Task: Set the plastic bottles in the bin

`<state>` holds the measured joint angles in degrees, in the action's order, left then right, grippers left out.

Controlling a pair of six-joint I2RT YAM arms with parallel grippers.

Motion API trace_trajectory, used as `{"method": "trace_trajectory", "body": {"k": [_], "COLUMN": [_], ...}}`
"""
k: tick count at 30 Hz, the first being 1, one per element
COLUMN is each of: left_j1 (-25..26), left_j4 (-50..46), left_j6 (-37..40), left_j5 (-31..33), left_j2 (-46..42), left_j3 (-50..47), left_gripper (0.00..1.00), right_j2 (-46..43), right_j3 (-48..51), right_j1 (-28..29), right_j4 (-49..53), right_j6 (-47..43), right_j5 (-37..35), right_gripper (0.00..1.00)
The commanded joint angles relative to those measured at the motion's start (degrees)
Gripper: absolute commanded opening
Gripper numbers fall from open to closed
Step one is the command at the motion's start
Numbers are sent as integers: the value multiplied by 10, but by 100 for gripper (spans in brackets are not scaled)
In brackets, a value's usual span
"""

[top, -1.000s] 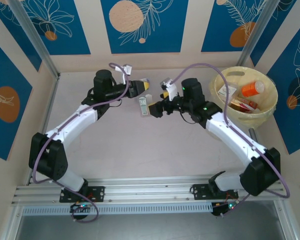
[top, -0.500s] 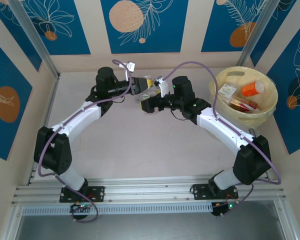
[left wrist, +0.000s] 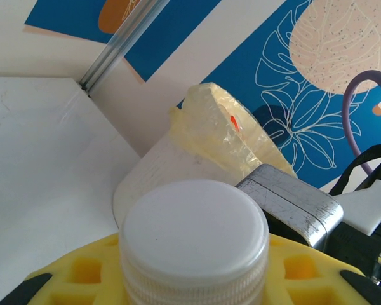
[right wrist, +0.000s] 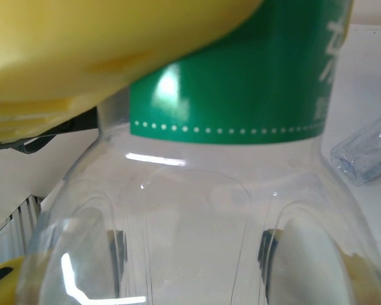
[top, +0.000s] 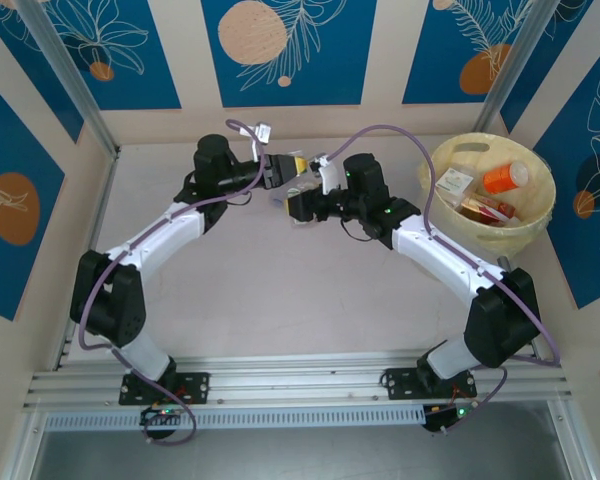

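The left hand is closed narrow on a clear bottle, gripping it just under the white cap and holding it up over the far middle of the table. The right hand meets it nose to nose. Its fingers sit on either side of the bottle's clear body, below the green label. I cannot tell whether they have closed onto it.

This looks like a hand-over from left to right. To do it well:

- **Grip:** The right hand should be closed squarely across the round body, firm enough to stop the smooth plastic twisting but not so hard that the thin wall buckles.
- **Release:** The left hand should let go only once that grip is sure. It should then open wide and back off along its own line, so its fingers do not drag on the cap.
- **Carry:** The bin stands at the far right of the table, well apart from the hand-over, with several things already inside. The right hand should clear the rolled rim before releasing.
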<state>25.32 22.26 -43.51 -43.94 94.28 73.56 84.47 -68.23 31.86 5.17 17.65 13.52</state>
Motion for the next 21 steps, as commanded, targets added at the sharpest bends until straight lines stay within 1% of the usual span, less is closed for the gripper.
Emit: {"method": "trace_trajectory", "body": {"k": [1,2,3,4,5,6,7,8,9,11,14,16,18,20,21], "left_j1": [3,3,3,2,2,3,3,3,3,2,2,2,3,2,2], "left_j4": [20,19,18,18,17,11,2,-5,-17,-38,-82,-92,-96,-97,-99], "left_j6": [-22,-22,-21,-22,-24,-29,-30,-28,-22,-1,34,55,66,70,71], "left_j5": [-10,-8,-7,-7,-7,-6,-5,-4,1,26,117,198,266,314,337], "left_j2": [5,5,6,5,5,2,-1,-5,-12,-27,-57,-77,-91,-103,-107], "left_j3": [15,14,14,14,15,17,19,21,21,16,-6,-33,-60,-83,-93], "left_gripper": [6,12,20,35,58,88,100,100,100,100,100,100,100,100,100], "right_j2": [-12,-13,-13,-14,-16,-17,-19,-21,-24,-31,-50,-70,-92,-112,-125], "right_j3": [14,14,14,13,13,13,13,12,11,8,4,5,6,3,-3], "right_j1": [2,2,1,1,3,2,1,2,1,-4,-12,-21,-33,-49,-60], "right_j4": [9,8,8,6,6,8,13,20,29,49,84,103,117,133,146], "right_j6": [-15,-16,-18,-22,-24,-26,-32,-38,-42,-49,-68,-77,-82,-85,-79], "right_j5": [16,18,22,28,30,30,26,21,12,7,-21,-39,-58,-87,-112], "right_gripper": [29,27,25,22,20,14,9,3,0,0,0,0,0,0,0]}}
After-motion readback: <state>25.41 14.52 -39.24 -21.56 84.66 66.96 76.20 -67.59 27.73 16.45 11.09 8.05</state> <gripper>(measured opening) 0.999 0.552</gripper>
